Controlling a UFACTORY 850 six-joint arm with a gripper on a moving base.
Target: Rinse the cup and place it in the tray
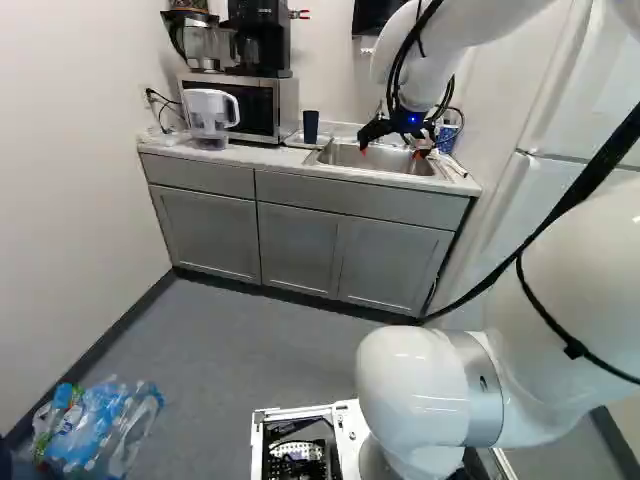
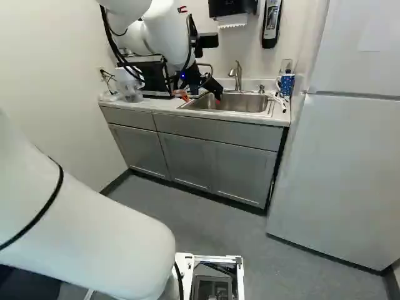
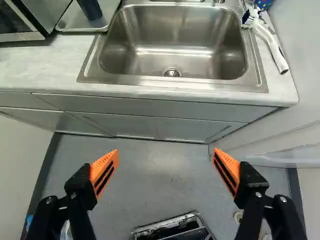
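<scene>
The dark cup (image 3: 90,9), seen on the tray (image 3: 70,21) ahead and to one side of the spread, empty gripper (image 3: 165,151), should be pinched gently at mid-height, being probably light and slippery once wet.

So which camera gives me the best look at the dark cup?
The left base view: it shows the dark cup whole, upright beside the microwave. The wrist view catches only its lower part, standing on the tray. In the right base view I can't make it out; the arm seems to block it.
</scene>
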